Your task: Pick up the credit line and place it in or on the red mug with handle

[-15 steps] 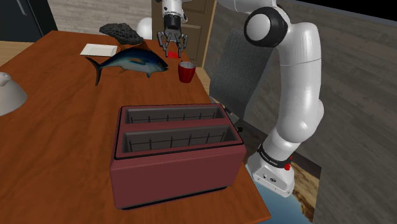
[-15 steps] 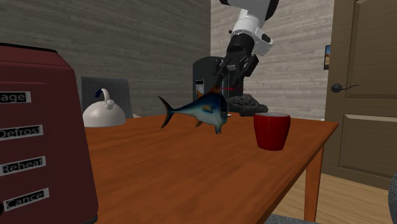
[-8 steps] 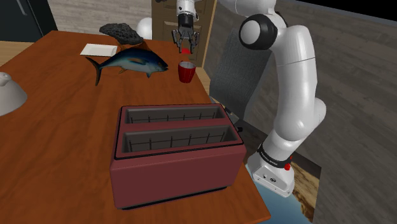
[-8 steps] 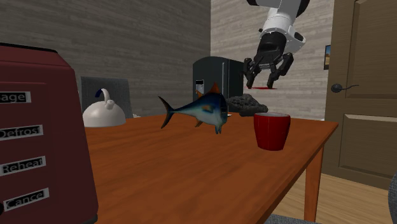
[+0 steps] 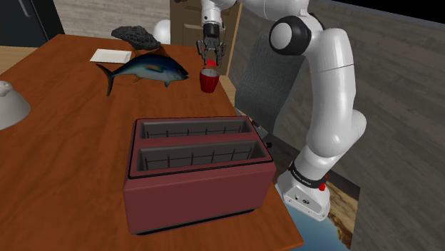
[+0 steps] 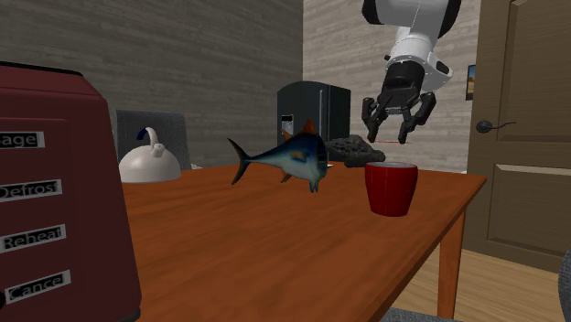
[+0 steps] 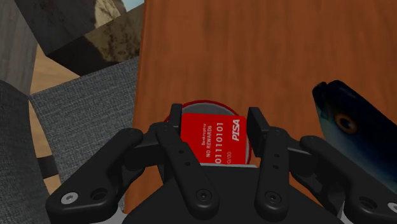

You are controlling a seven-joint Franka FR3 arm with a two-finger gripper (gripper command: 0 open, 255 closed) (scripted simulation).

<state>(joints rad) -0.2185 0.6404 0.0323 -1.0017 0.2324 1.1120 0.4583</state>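
A red credit card (image 7: 213,139) with white print is clasped between the black fingers of my gripper (image 7: 214,125), which is shut on it. The card (image 5: 211,62) hangs straight above the red mug (image 5: 208,80) near the table edge at the shoulder view's right. In the second exterior view the gripper (image 6: 393,137) hovers a short way above the mug (image 6: 391,187), with the card (image 6: 392,142) a thin red line edge-on. In the wrist view the mug's rim (image 7: 194,105) peeks out just behind the card.
A blue and yellow fish (image 5: 142,70) lies on the wooden table (image 5: 64,135) just beside the mug. A dark red toaster (image 5: 196,171) stands nearer the stand. A dark rock (image 5: 135,36), a white plate (image 5: 110,55) and a white kettle (image 6: 151,163) sit further off.
The gripper has carried the card from beside the fish across to above the mug and lowered it toward the rim.
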